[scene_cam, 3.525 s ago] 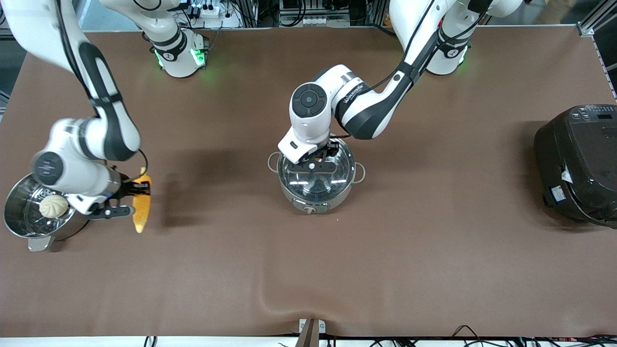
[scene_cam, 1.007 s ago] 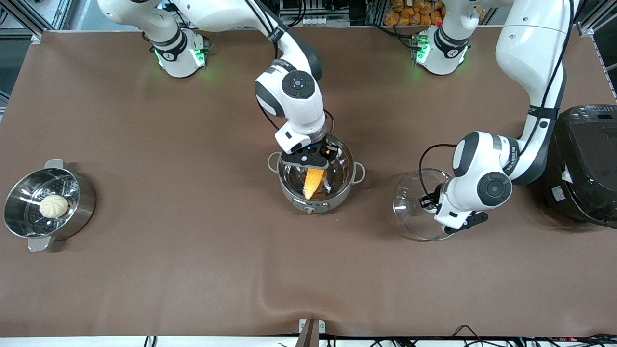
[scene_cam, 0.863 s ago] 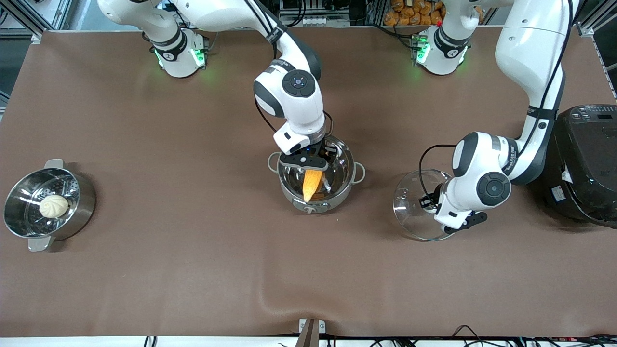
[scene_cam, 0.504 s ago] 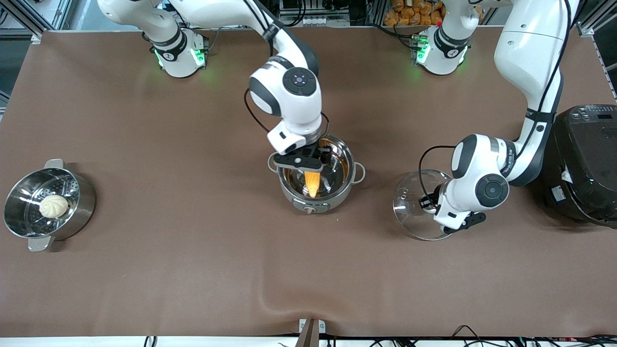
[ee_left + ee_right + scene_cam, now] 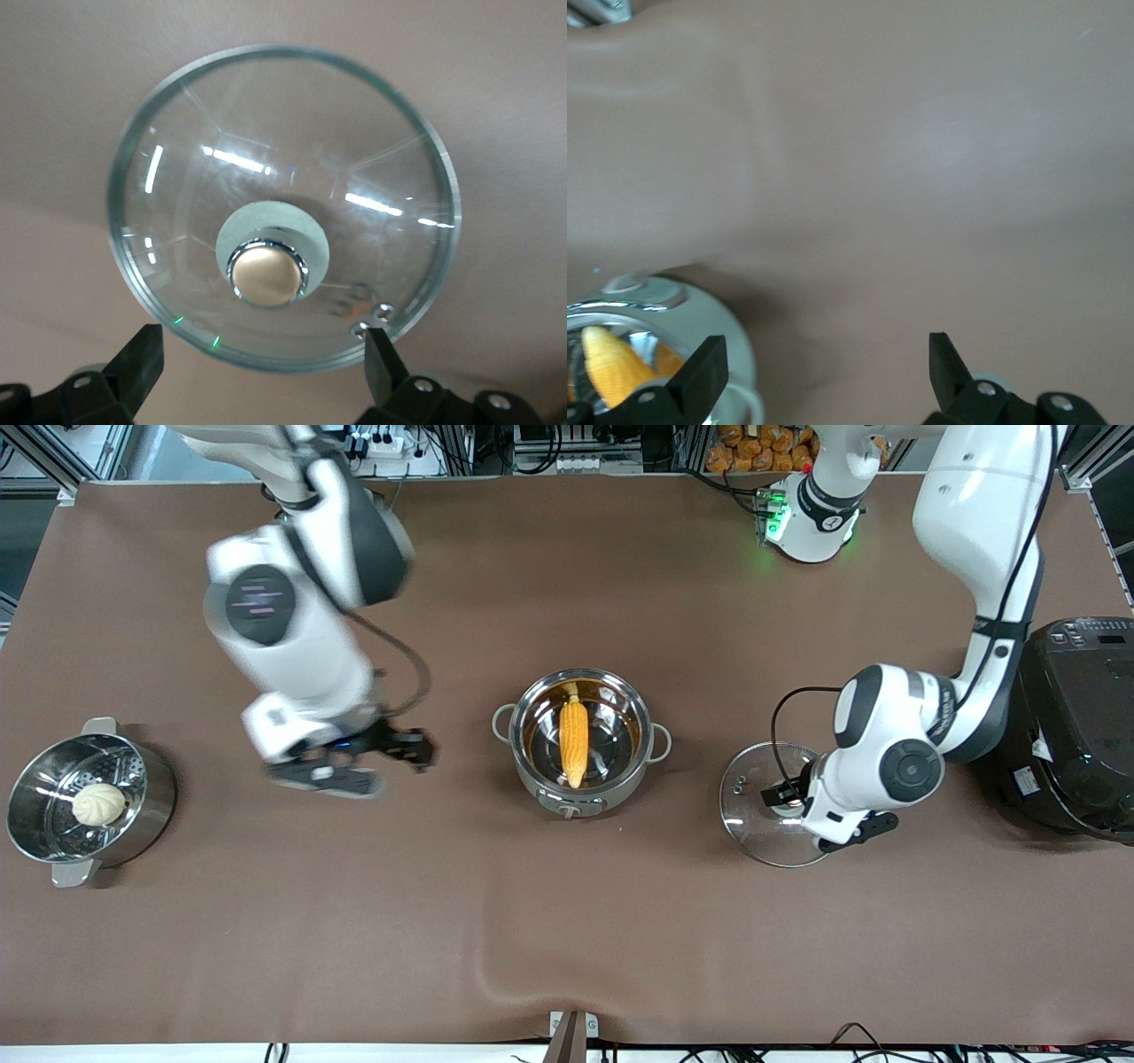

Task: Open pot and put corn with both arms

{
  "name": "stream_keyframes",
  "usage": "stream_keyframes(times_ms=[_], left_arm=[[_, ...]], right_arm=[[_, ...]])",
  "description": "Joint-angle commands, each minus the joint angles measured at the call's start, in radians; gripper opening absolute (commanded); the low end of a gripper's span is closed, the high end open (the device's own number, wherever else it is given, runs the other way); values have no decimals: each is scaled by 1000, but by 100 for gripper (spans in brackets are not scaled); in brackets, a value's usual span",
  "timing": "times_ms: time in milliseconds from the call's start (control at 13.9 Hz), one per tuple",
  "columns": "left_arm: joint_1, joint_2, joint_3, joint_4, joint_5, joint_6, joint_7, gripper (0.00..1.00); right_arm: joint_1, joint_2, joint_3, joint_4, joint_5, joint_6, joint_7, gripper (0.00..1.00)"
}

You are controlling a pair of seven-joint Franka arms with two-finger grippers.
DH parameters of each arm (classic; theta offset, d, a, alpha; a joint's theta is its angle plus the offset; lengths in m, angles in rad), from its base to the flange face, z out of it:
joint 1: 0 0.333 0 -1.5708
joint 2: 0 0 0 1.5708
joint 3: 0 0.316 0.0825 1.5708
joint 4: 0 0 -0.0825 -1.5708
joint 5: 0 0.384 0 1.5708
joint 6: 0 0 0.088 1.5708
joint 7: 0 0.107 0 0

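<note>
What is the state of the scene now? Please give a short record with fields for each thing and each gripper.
pot: open, mid-table, no lid on it
corn: lying inside the pot, pointed end toward the front camera
glass lid: flat on the table beside the pot, toward the left arm's end, knob up
left gripper: open, over the glass lid, not touching the knob
right gripper: open, empty, over bare table between the pot and the steamer pot
steamer pot: at the right arm's end, white bun inside
black cooker: at the left arm's end

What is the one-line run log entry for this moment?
corn: in pot | glass lid: on table | left gripper: open over lid | right gripper: open
</note>
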Motion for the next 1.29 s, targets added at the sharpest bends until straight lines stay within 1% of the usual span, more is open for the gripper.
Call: stream_keyframes(times_ms=[0,144,216,360,576,719,791,863,1007,1079,1151,1223], left_arm=[[5,-156,0,-19,-5,-63,19,100],[14,-252,1,-14,11,-106,51,100],[43,-301,0,-14,17,-131,100,100],[68,-384,0,-14,17,-204,247,100],[135,-485,-2,-11,17,-290,445,100],[184,-549,-2,-8,15,-345,608,100],[194,-577,0,-8,14,-367,643,100],[194,-592,0,-5,14,-388,653,100],[185,-599,0,33,9,-424,650,100],[168,-596,0,65,6,-454,645,100],[130,-588,1,92,5,-476,638,100],[105,-588,3,98,2,-491,632,100]], right_arm=[[-110,-65,22,-9,22,-103,-158,100],[-135,-74,16,59,5,-216,-239,100],[-166,-83,11,65,13,-265,-262,100],[-228,-138,13,48,14,-286,-319,100],[-302,-157,13,51,8,-327,-511,100],[-344,-178,13,53,8,-358,-568,100],[-360,-184,13,54,8,-375,-585,100],[-380,-189,11,54,10,-379,-600,100],[-416,-206,11,54,13,-381,-632,100],[-426,-212,10,56,8,-393,-640,100],[-443,-218,10,57,7,-401,-642,100],[-468,-221,11,57,10,-402,-640,100]])
